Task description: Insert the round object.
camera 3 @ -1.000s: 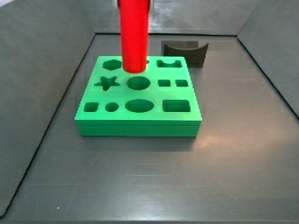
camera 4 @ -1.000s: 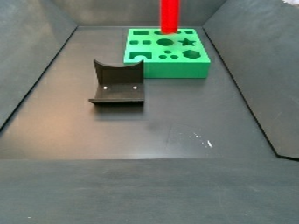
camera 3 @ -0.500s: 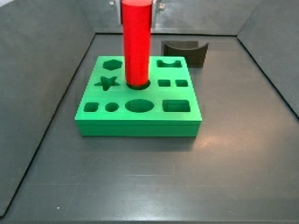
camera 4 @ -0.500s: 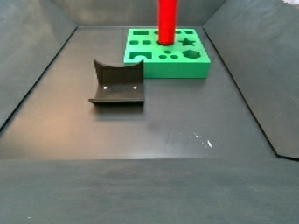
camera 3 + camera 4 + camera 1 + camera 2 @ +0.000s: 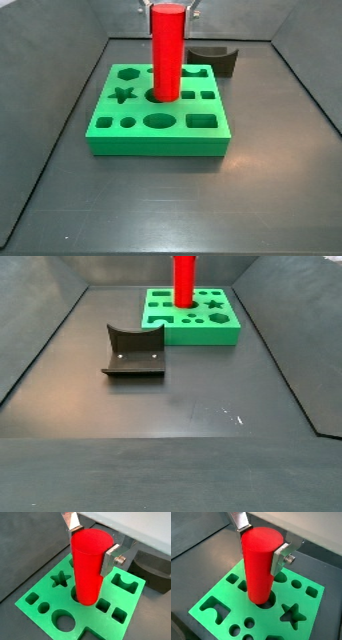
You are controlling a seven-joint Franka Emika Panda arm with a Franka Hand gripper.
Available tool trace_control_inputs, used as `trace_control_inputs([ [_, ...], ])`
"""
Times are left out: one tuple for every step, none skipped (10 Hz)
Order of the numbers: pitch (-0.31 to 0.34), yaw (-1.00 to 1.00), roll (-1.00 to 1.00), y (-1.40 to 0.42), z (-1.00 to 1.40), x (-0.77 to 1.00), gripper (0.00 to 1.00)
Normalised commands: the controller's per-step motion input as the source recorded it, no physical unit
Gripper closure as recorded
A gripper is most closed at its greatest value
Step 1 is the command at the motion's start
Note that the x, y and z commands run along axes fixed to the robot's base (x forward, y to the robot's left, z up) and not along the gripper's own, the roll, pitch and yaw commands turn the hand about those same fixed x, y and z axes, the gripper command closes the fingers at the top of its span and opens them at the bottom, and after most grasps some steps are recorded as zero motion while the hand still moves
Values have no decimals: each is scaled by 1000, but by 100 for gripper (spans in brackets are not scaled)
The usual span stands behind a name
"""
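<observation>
The round object, a tall bright-red peg (image 5: 167,55), stands upright with its lower end partly over, not in, the round middle-back hole of the green block (image 5: 160,147). It also shows in a side view (image 5: 183,281) and in both wrist views (image 5: 90,567) (image 5: 261,562). My gripper (image 5: 170,8) is at the peg's top, with its silver fingers (image 5: 109,559) (image 5: 280,558) pressed on opposite sides, shut on the peg. The green block (image 5: 201,334) has several shaped holes: star, hexagon, squares and ovals (image 5: 40,598) (image 5: 218,608).
The dark fixture with a curved notch (image 5: 214,58) stands on the floor behind the green block, apart from it (image 5: 134,353) (image 5: 150,569). Grey walls (image 5: 54,25) enclose the dark floor (image 5: 174,436) on the sides and back.
The peg has come down from above the block's back row to the block's top, partly over the round hole. Its top now sits lower and the gripper shows at it.
</observation>
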Motion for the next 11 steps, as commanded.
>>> trace_control_inputs([
  [-139,-163,-89,-17,-257,0,100],
  [-190,-117,-161,-11,-171,0,100],
  [-164,-129,-63,0,-217,0,100],
  [-117,0,20,0,-223,-251,100],
  [-90,0,121,-37,-220,-417,100],
  [-120,0,93,-89,-94,-469,100],
  [-114,0,0,-14,-94,-331,100],
  [-31,-6,0,-17,-223,0,100],
  [0,-60,-11,0,-200,177,100],
  [20,-69,0,0,-137,171,100],
  [0,-69,0,0,-174,91,100],
])
